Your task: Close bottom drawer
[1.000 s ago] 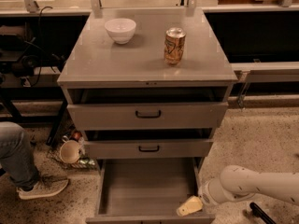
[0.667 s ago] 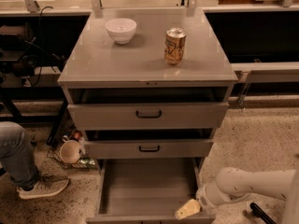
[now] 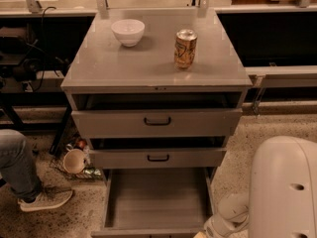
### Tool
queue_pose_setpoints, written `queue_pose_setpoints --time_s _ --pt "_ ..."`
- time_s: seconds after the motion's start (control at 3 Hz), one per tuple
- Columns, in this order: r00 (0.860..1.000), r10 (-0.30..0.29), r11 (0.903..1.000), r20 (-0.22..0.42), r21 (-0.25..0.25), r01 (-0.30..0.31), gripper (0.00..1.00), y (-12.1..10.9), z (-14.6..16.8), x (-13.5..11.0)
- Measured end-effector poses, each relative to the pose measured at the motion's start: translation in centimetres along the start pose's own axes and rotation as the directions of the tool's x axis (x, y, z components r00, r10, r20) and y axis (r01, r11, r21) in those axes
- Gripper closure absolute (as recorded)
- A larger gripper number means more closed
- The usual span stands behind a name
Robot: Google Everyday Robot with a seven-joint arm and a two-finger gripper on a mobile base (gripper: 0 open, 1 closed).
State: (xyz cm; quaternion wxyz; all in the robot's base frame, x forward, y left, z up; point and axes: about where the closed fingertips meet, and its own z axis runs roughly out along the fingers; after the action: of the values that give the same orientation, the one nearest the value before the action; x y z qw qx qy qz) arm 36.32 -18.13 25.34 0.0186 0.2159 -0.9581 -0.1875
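The bottom drawer (image 3: pixel 156 197) is the lowest of three grey cabinet drawers. It is pulled far out, and its plain grey tray is bare inside. Its front panel lies along the lower frame edge, with the handle out of view. My gripper (image 3: pixel 199 234) sits at the very bottom of the camera view, next to the drawer's front right corner, and its fingers are out of view. The white wrist (image 3: pixel 229 219) and a large white arm segment (image 3: pixel 285 187) fill the lower right.
The top drawer (image 3: pixel 157 122) and middle drawer (image 3: pixel 157 157) stand slightly open. A white bowl (image 3: pixel 128 31) and a soda can (image 3: pixel 185 48) sit on the cabinet top. A person's leg (image 3: pixel 17 165) and shoe (image 3: pixel 45 198), plus a cup (image 3: pixel 74 161), are on the floor to the left.
My gripper has dropped toward the lower frame edge by the drawer's front right corner. A large white arm segment has swung into the lower right. The drawer has not visibly moved.
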Motion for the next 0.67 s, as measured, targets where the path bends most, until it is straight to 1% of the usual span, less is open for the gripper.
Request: queue_pose_setpoints --time_s 0.33,0.67 --pt "0.999 0.051 0.9984 -0.016 -0.024 -0.051 0.44 -1.1 2.7 1.6" --pt "0.998 0.054 0.9979 0.035 -0.037 -0.052 0.67 -2.3 5.2 1.0"
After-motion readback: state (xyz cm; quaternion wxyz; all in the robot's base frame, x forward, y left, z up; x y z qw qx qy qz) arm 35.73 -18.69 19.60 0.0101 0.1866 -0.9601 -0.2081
